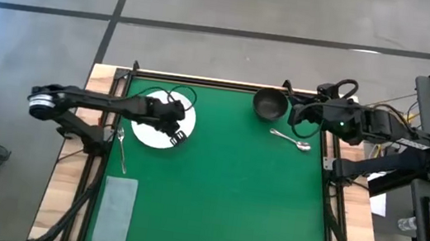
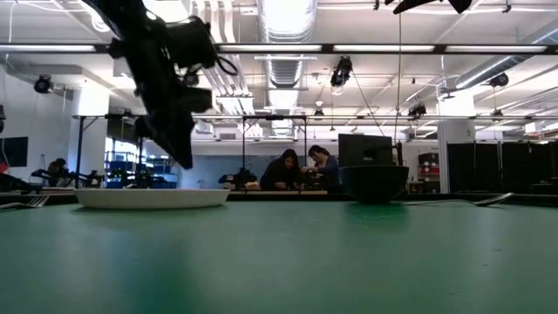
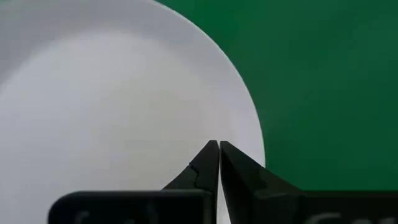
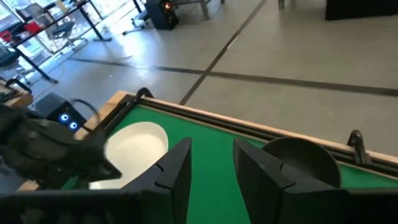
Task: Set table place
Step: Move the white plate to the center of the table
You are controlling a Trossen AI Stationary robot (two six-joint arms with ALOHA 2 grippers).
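Closed left gripper [image 3: 219, 147] above plate [image 3: 112, 112]

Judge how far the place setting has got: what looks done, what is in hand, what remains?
Nothing looks finished. The plate lies at the table's left side, the fork beside it. In hand: the left gripper, shut and empty, hangs over the plate; the right gripper, open, hovers near the bowl. Left: bowl and spoon still lie far from the plate.
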